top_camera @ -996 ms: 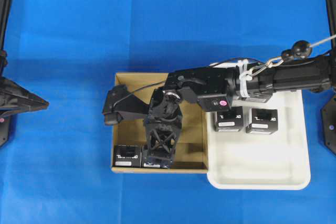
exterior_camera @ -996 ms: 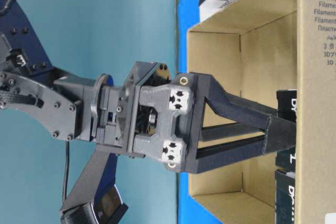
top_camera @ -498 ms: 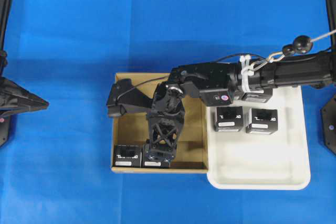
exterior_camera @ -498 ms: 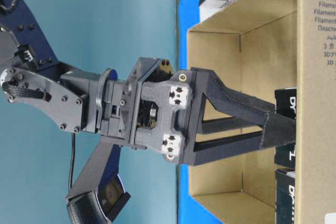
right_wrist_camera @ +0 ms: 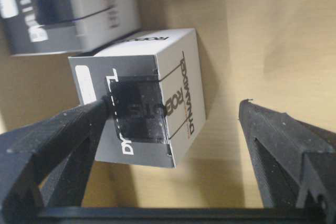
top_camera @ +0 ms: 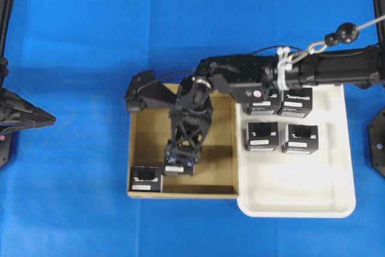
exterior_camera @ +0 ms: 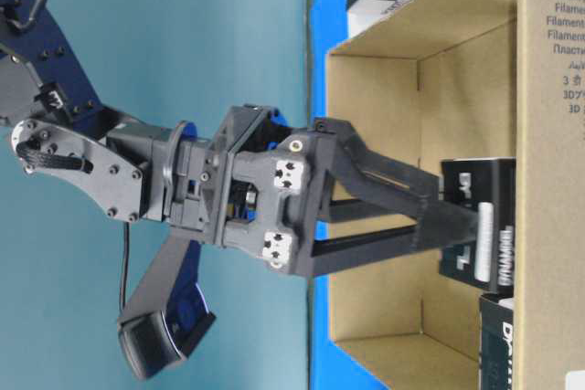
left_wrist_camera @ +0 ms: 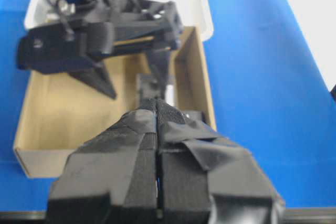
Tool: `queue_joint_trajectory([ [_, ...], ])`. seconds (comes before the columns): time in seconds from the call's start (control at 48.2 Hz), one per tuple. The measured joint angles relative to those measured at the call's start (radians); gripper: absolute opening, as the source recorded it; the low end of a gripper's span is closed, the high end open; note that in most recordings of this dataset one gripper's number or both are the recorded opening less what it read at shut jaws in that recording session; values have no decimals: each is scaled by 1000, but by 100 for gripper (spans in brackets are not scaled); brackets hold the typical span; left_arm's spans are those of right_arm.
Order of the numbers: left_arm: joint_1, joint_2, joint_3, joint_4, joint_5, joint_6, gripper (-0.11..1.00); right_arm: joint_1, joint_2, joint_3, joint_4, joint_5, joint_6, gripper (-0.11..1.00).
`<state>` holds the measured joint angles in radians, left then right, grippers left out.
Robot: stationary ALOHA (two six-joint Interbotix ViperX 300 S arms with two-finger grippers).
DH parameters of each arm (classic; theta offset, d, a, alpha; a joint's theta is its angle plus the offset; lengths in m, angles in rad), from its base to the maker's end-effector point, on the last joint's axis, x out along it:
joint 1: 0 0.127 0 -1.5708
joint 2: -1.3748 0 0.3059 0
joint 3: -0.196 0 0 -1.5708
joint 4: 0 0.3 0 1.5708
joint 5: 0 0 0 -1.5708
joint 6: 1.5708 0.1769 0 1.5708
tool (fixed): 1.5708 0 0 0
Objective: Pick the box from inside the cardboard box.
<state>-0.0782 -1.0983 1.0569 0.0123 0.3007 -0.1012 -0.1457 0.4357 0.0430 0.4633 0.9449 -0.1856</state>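
Jaws of the right gripper [top_camera: 181, 164] stand wide inside the cardboard box [top_camera: 192, 194], straddling the box [right_wrist_camera: 142, 98] on the floor near the front wall. One finger [right_wrist_camera: 63, 129] touches the box's face; the other stands clear of it, with bare cardboard between. A second black box [top_camera: 145, 180] sits in the front-left corner, just beside. The white tray [top_camera: 301, 209] abuts the right wall. The left gripper [left_wrist_camera: 157, 145] is closed, well apart over the blue cloth [top_camera: 72, 58].
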Motion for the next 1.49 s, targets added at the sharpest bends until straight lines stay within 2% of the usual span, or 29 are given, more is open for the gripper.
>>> queue_joint_trajectory([
  [0.228,0,0,0,0,0,0,-7,-51,-5,0,-20,0,-29,99],
  [0.56,0,0,0,2,-3,0,-7,-84,-3,-6,-25,2,-75,99],
  [1.204,0,3,2,0,-15,0,-7,-87,-28,-12,-54,15,-80,99],
  [1.494,0,3,2,0,-15,0,-7,-84,-41,-23,-38,17,-64,99],
])
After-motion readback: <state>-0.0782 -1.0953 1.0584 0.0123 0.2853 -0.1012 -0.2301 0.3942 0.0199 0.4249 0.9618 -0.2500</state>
